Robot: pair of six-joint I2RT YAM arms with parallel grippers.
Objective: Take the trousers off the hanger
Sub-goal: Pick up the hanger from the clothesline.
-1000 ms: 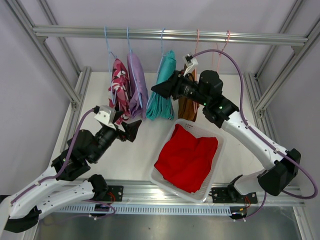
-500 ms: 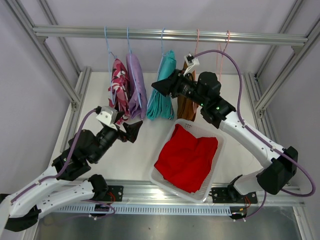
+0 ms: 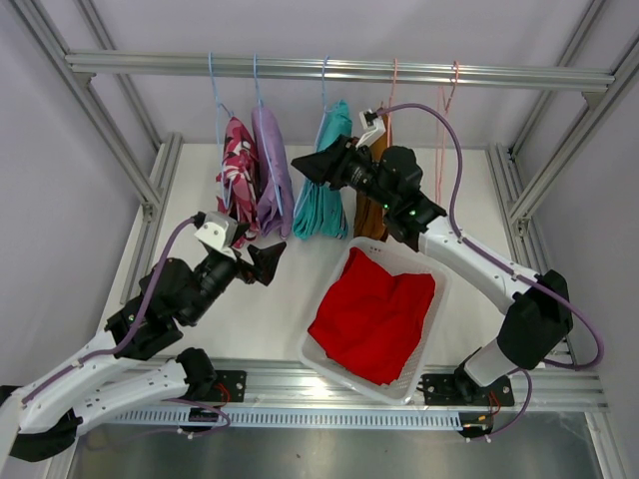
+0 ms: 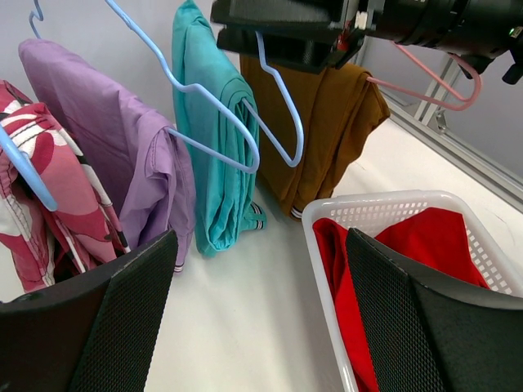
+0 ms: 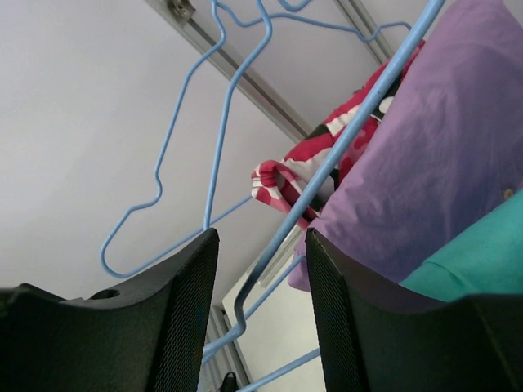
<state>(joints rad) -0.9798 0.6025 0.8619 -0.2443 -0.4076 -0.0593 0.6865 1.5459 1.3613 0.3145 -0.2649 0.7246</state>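
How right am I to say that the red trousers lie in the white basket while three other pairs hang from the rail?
Nearly: four other pairs hang from the rail, not three: camouflage pair, lilac pair, teal pair and brown pair, as the top external view shows. The red trousers do lie in the white basket.

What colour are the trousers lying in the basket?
Plain red trousers in the white basket; the top external view shows them best.

Red trousers (image 3: pixel 371 314) in basket (image 4: pixel 392 211); camouflage (image 3: pixel 237 160), lilac (image 3: pixel 272 165), teal (image 3: pixel 324 190), rust-brown (image 4: pixel 327 131) hanging
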